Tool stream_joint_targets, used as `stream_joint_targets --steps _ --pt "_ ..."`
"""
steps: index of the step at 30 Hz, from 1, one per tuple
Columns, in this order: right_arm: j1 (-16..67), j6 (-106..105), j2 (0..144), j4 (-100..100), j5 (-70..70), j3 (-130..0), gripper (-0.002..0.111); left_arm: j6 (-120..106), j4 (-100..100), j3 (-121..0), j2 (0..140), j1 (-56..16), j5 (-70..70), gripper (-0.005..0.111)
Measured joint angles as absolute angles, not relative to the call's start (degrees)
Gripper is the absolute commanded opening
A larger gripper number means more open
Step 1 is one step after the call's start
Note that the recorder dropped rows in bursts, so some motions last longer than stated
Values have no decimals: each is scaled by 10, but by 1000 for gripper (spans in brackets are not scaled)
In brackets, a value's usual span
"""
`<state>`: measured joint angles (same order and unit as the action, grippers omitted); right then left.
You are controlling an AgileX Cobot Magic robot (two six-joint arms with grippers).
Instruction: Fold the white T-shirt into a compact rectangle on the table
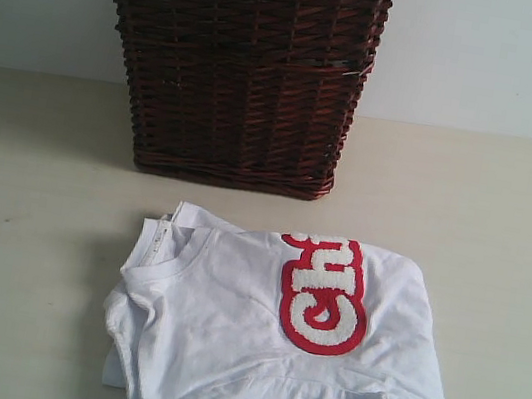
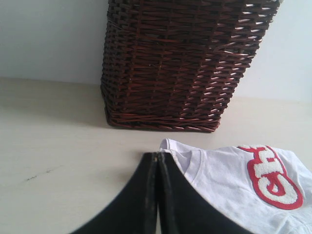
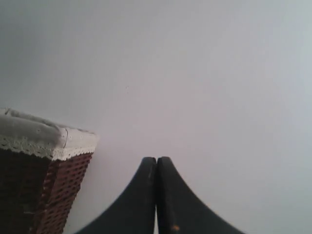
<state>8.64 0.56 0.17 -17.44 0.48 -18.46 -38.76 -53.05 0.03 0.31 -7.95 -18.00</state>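
Note:
The white T-shirt (image 1: 273, 347) lies folded into a rough rectangle on the pale table (image 1: 25, 252), collar toward the left, with its red-outlined lettering (image 1: 325, 294) facing up. In the left wrist view the T-shirt (image 2: 229, 180) sits just beside my left gripper (image 2: 157, 156), whose black fingers are pressed together and hold nothing. My right gripper (image 3: 156, 161) is shut too and empty, raised and facing the plain wall; the T-shirt does not show in that view. Neither gripper appears in the exterior view.
A dark brown wicker basket (image 1: 237, 63) with a lace-trimmed cloth liner (image 3: 34, 136) stands behind the shirt against the wall. The basket (image 2: 180, 63) fills the far side of the left wrist view. Bare tabletop (image 2: 53, 146) stretches to the left of the shirt.

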Motion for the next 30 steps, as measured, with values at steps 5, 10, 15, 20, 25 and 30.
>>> stream_joint_targets --steps 5,10,15,20,25,30 --pt "39 0 2 -127 -16 -86 0 -388 -531 0 3 -79 -180 0" --pt "30 0 3 -70 -16 -19 0 -388 -531 0 3 -79 -180 0" --pt "30 11 3 -31 0 -2 0 -388 -531 0 3 -79 -180 0" --pt "30 40 3 -29 66 -2 0 -388 -531 0 3 -79 -180 0" --pt "30 49 3 -29 140 -2 0 -388 -531 0 3 -79 -180 0" --pt "21 47 3 -28 160 -2 0 -388 -531 0 3 -79 -180 0"
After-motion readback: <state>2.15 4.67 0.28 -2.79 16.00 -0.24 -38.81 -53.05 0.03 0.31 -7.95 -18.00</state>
